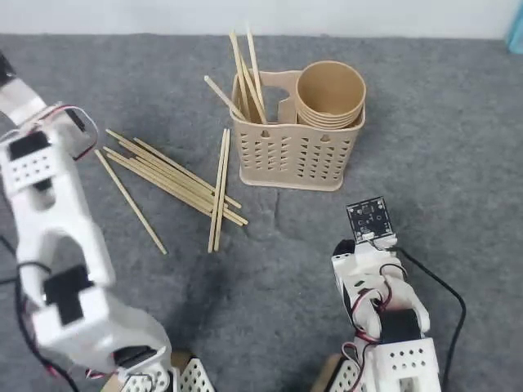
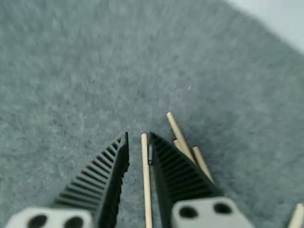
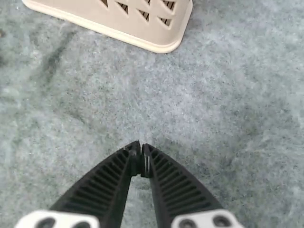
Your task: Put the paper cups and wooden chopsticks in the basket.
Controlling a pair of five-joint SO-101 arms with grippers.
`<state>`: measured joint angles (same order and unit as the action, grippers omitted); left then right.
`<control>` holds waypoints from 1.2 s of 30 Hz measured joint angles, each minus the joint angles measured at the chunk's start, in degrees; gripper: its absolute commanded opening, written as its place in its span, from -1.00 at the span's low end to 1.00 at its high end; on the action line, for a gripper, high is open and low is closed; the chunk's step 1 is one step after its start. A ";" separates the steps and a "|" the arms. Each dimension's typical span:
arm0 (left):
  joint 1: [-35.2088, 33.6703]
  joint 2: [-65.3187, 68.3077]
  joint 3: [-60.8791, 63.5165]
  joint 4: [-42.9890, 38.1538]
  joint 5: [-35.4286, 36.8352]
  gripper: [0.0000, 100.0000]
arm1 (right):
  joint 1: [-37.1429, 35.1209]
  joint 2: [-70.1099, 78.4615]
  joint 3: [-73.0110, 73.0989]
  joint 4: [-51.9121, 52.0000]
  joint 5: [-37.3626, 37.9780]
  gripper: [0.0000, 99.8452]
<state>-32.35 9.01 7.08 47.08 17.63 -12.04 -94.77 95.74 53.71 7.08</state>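
Observation:
The beige basket point(image 1: 288, 155) stands at the back middle, with a stack of paper cups point(image 1: 330, 95) in one compartment and several wooden chopsticks point(image 1: 248, 77) upright in the other. A pile of loose chopsticks point(image 1: 176, 181) lies on the carpet to its left. My left gripper point(image 2: 138, 137) is nearly closed and empty, above the far end of a single chopstick point(image 2: 146, 185), which lies on the carpet. More chopstick ends point(image 2: 183, 142) lie just beside it. My right gripper point(image 3: 141, 148) is shut and empty, low over bare carpet in front of the basket point(image 3: 118, 19).
Grey carpet covers the whole table. The left arm point(image 1: 49, 212) stretches along the left side and the right arm point(image 1: 380, 302) sits folded at the front right. Bare carpet lies between the arms and right of the basket.

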 measured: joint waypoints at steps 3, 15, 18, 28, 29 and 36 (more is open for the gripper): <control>0.00 6.77 -4.57 1.41 0.26 -0.90 | 0.00 0.00 0.00 0.00 0.00 -0.98; -0.35 25.23 -18.29 12.66 0.26 -0.89 | 0.00 0.00 0.00 0.00 0.00 -0.98; -0.26 27.25 -20.66 14.24 0.26 -0.81 | 0.00 0.00 0.00 0.00 0.00 -0.98; 2.64 29.45 -23.21 18.02 0.00 -0.73 | 0.00 0.00 0.00 0.00 0.00 -0.98; 2.64 30.51 -23.38 18.02 0.00 -0.75 | 0.00 0.00 0.00 0.00 0.00 -0.98; 3.08 35.08 -28.04 20.22 0.44 -0.90 | 0.00 0.00 0.00 0.00 0.00 -0.98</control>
<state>-29.27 44.09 -20.97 67.30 18.07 -12.04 -94.77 95.74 53.71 7.08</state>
